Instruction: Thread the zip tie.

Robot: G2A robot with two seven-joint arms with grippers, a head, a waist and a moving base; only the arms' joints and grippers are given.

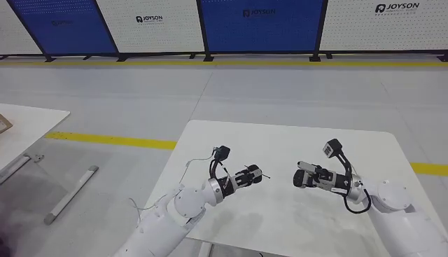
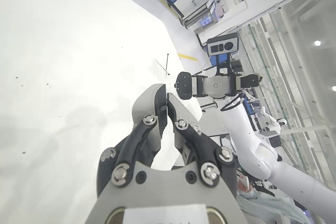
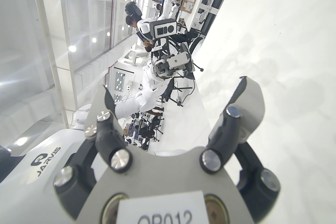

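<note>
Left gripper (image 2: 166,102) jaws pinched shut on zip tie (image 1: 264,176), black end poking toward right gripper (image 3: 175,89). Its jaws are wide, empty; both hang above desk (image 1: 280,141). Next, probably: right takes free end. Align slowly, hold left steady, feed tail squarely into head.

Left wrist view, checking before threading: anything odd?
The shut left end effector pinches a thin black zip tie; past its tip two thin dark lines cross in a V, tie plus shadow or a stray, unclear.
</note>
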